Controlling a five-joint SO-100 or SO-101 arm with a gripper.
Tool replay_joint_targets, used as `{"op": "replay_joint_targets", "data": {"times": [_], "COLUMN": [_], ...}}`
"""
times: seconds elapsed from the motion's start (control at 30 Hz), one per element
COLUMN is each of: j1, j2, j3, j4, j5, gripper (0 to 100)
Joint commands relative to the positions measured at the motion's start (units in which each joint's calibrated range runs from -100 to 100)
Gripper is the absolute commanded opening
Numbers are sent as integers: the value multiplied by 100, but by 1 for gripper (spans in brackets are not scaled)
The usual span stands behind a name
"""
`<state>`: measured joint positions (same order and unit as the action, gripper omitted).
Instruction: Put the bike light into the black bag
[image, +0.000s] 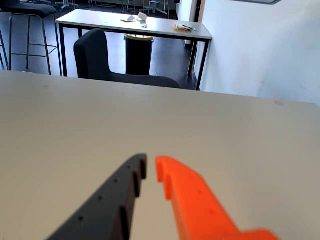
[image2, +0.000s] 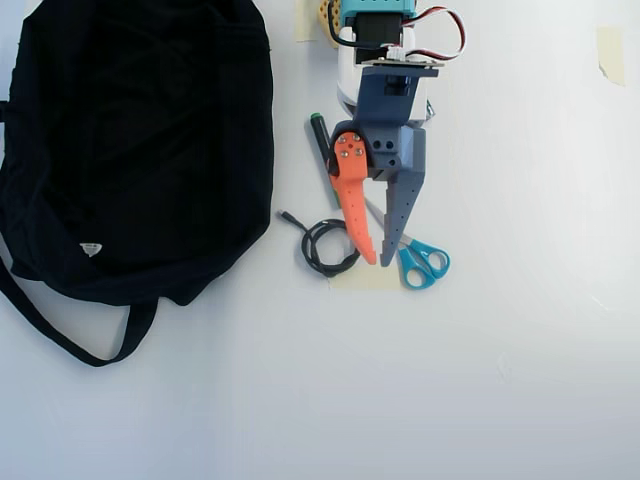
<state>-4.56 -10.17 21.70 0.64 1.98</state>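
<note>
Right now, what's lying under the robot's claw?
In the overhead view the closed claw covers part of the scissors and sits beside the coiled cable and a marker. No bike light shows; anything beneath the arm is hidden.

Black chair (image: 100, 57) before desk (image: 100, 22), white wall (image: 260, 45).

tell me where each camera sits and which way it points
Wrist view: rides on the arm, looking forward low across the bare table toward a chair and a far desk; the black and orange fingers enter from below.
Overhead view: fixed above, looking straight down on the black bag, cable, scissors and the arm with its fingers.
Shared: the same nearly closed fingers and the pale tabletop.
</note>
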Motion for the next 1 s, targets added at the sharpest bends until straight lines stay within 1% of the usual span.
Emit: {"op": "replay_joint_targets", "data": {"times": [0.0,0.23,0.3,0.6,0.87,0.97], "j1": [14,-23,-38,-360,-554,-607], "j2": [-161,-161,-170,-460,-468,-452], "j3": [-193,-193,-265,-1020,-1325,-1370], "j4": [-125,-39,254,3157,6034,6895], "j5": [-9,-25,-20,38,-4,43], "gripper": [2,2,2,2,2,2]}}
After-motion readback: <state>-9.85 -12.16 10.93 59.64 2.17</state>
